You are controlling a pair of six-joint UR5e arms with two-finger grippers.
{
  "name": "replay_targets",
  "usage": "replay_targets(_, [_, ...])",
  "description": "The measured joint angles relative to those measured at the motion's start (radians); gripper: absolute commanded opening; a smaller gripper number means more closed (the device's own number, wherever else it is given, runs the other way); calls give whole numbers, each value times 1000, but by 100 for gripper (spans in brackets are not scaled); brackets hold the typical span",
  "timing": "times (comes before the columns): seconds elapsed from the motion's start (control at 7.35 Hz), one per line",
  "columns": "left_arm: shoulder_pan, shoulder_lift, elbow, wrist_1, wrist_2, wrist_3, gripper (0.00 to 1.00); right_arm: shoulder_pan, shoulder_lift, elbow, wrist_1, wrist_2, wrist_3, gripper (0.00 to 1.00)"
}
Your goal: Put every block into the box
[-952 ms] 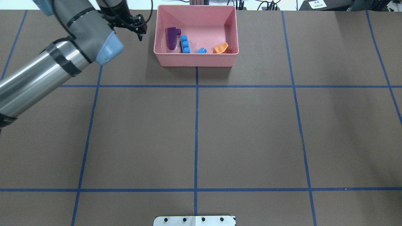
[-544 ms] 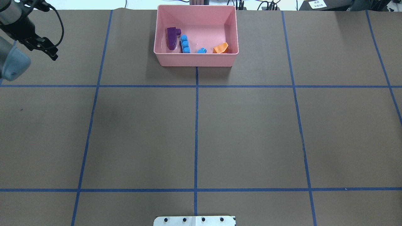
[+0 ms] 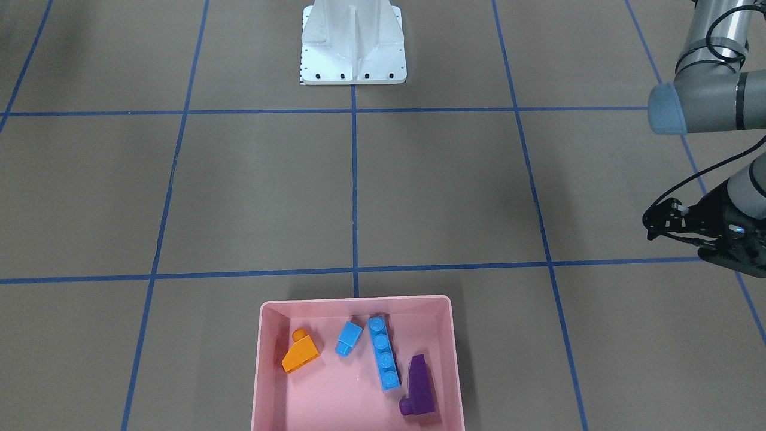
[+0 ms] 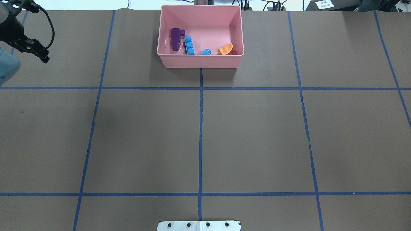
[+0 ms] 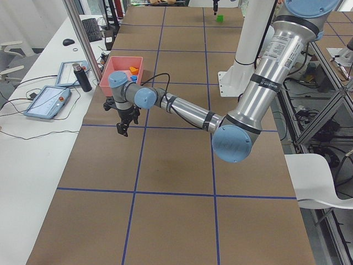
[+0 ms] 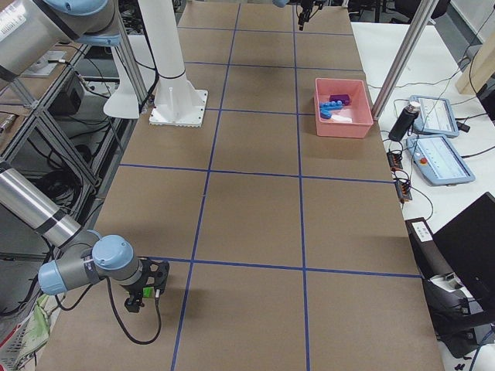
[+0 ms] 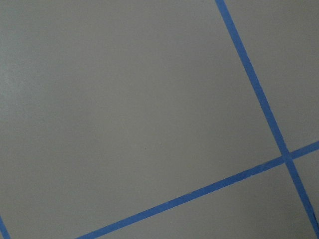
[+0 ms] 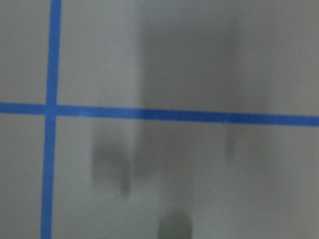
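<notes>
The pink box stands at the table's far middle edge, also seen in the front view. Inside lie the purple block, the long light-blue block, the small light-blue block and the orange block. My left gripper hangs far left of the box, open and holding nothing. The green block lies on the table at the far right end, close beside my right gripper. That gripper is open.
The white robot base stands at the table's near middle edge. Blue tape lines divide the brown tabletop into squares. A black bottle and tablets rest on the white desk beyond the box.
My left arm has swung away from beside the box to the overhead view's far left edge. The blocks in the box have not moved.
</notes>
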Motion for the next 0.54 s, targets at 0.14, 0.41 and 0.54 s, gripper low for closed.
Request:
replay_targets(0.14, [0,18,-22,0,0,-3,100,-2,-3,-7,3,15,5,100])
replay_targets(0.41, [1,36,-42,0,-1,-5,100,-8,3,-15,1,66,1,100])
replay_targets(0.54, [2,39,-44,0,-1,-5,100,-15,17,-22,0,80,1,100])
